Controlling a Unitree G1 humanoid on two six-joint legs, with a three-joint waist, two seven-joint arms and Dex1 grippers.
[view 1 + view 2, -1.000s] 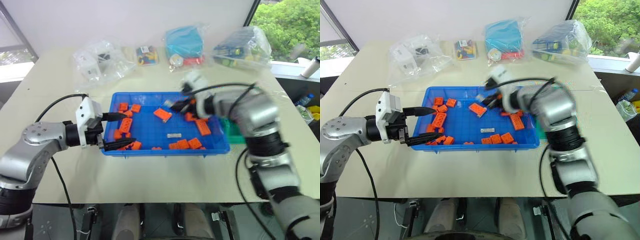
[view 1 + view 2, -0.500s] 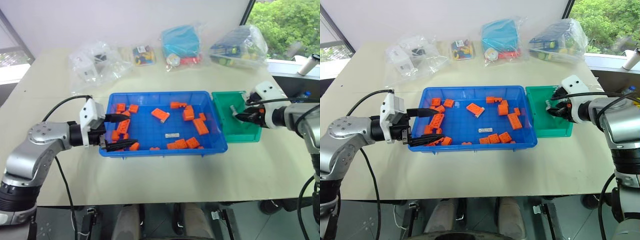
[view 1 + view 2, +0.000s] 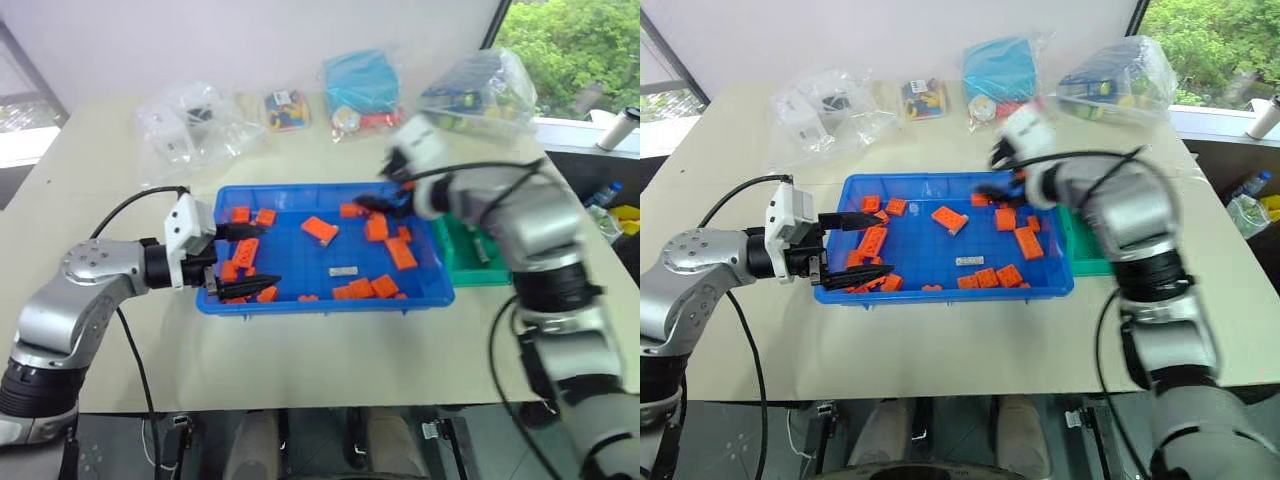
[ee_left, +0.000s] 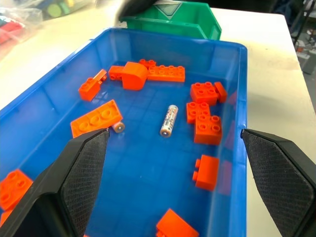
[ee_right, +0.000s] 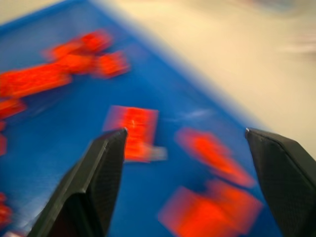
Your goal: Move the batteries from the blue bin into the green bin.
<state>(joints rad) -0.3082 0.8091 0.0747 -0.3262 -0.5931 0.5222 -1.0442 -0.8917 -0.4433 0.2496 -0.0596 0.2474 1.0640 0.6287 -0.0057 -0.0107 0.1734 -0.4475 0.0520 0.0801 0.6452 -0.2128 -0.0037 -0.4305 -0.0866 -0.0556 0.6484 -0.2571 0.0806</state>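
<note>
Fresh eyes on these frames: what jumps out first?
The blue bin mid-table, littered with orange blocks around one loose battery. The right gripper hangs open over the bin's far right corner; the left gripper sits open at its left end. The green bin adjoins the right side.

Both arms are built of rounded silver-grey metal shells with black joint segments between them. Each wrist carries a white boxy camera housing. The left gripper (image 3: 243,260) and right gripper (image 3: 378,201) each have 2 black tapered fingers with textured pads. A black cable loops along each arm.
</note>
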